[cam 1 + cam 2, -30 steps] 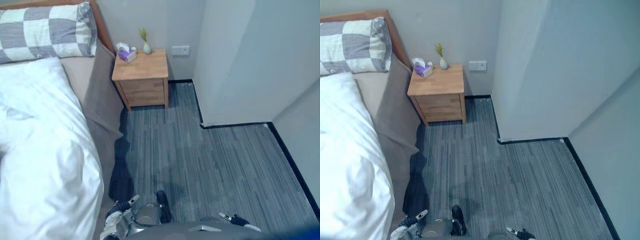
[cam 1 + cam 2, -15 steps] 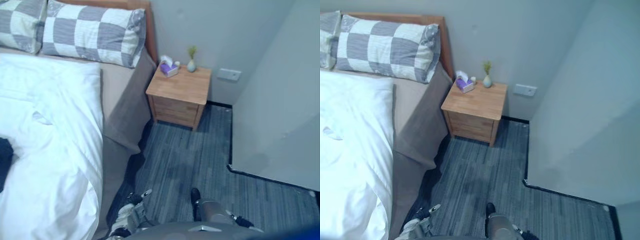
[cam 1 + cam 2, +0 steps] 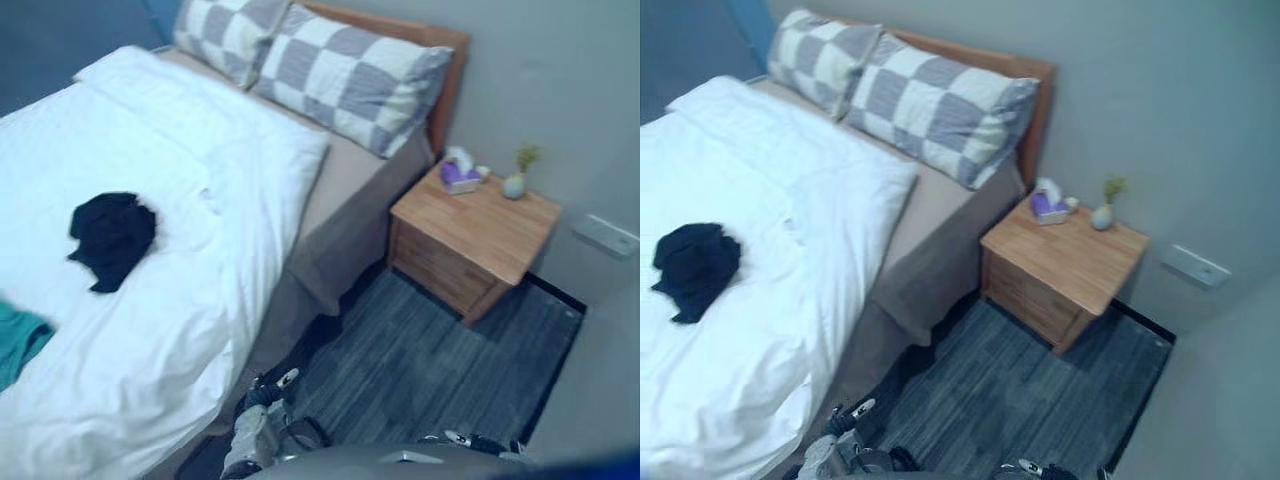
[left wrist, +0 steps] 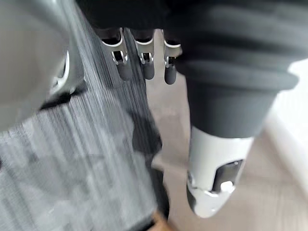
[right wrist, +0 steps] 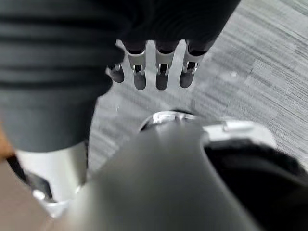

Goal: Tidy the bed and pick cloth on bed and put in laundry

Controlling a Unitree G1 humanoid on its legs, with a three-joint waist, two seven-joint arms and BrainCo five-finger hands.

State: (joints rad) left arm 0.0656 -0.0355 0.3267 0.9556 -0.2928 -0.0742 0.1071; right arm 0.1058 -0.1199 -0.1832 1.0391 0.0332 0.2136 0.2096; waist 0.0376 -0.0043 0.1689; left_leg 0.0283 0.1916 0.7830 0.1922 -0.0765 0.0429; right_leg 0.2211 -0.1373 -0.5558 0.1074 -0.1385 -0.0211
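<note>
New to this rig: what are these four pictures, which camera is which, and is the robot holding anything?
A humanoid robot stands beside a bed. The two wide pictures come from a stereo camera on its head, looking down. They show a white duvet with a black cloth lying on it, a teal cloth further down the bed, two checked pillows, and a wooden nightstand carrying a tissue box and a small vase. The two close pictures come from wrist cameras: the left hand and the right hand hang over the grey floor, fingers straight, holding nothing.
</note>
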